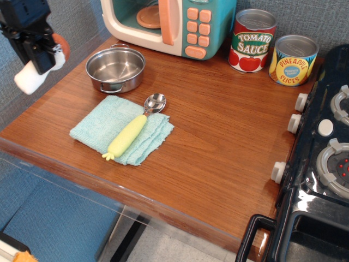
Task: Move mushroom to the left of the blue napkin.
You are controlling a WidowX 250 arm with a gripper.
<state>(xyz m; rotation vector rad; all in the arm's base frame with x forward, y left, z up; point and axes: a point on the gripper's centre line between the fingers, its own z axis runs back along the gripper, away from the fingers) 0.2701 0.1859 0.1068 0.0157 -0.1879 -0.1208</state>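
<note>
My gripper (39, 55) is at the far left, in the air above the table's left edge, shut on the mushroom (32, 75). The mushroom's cream-white stem hangs down to the lower left and its reddish-brown cap (61, 47) shows at the upper right of the fingers. The blue napkin (106, 124) lies flat on the wooden table, to the right of and below the gripper. A spoon with a yellow handle (128, 134) lies on the napkin.
A steel pot (115, 69) stands behind the napkin. A toy microwave (169, 24) is at the back. A tomato sauce can (252, 41) and a pineapple can (293, 60) stand at the back right. A toy stove (322, 164) fills the right side.
</note>
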